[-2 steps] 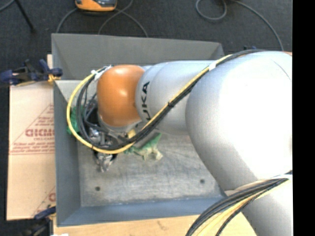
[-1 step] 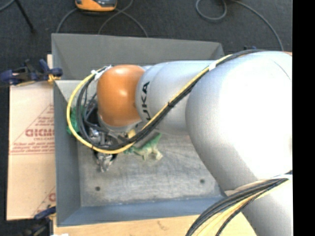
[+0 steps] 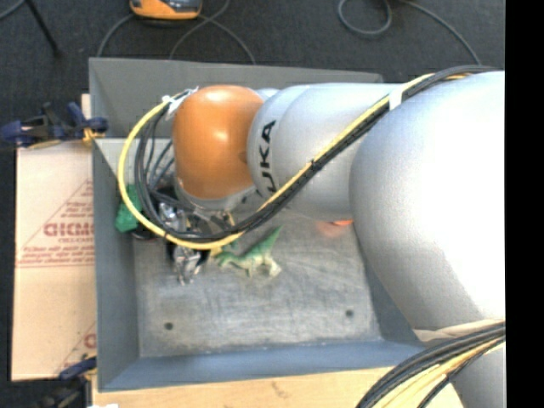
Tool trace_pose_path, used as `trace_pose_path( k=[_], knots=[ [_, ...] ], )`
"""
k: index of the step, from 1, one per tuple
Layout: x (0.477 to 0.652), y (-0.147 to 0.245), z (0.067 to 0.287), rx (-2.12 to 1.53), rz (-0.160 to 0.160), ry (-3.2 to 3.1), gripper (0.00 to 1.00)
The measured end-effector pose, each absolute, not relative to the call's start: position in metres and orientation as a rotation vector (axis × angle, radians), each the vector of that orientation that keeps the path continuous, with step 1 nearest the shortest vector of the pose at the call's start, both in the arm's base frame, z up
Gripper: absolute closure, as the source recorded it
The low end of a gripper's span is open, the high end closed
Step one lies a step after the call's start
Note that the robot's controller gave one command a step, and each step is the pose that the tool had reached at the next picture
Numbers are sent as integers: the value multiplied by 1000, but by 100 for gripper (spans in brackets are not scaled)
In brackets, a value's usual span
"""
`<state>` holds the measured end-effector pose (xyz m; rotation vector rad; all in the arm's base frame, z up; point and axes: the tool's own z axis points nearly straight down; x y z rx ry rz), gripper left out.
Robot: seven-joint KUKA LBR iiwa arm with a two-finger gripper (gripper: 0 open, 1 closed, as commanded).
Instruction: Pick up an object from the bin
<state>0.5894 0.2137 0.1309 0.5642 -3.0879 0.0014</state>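
Grey bin: tool near green toy

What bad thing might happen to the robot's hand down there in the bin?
1. The gripper is low over the floor of the bin, beside the green and pale thing rather than over it. It may grab nothing or bump the floor.
2. The cables looped round the wrist hang close to the small green thing by the left wall. They might catch on it or shove it.
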Motion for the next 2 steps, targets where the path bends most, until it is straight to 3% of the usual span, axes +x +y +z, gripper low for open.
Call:
trace_pose_path(
  k=[1,2],
  knots=[
    [594,217,169,571,-1,-3100,100],
    [583,214,200,570,2,-3088,100]
  ],
)
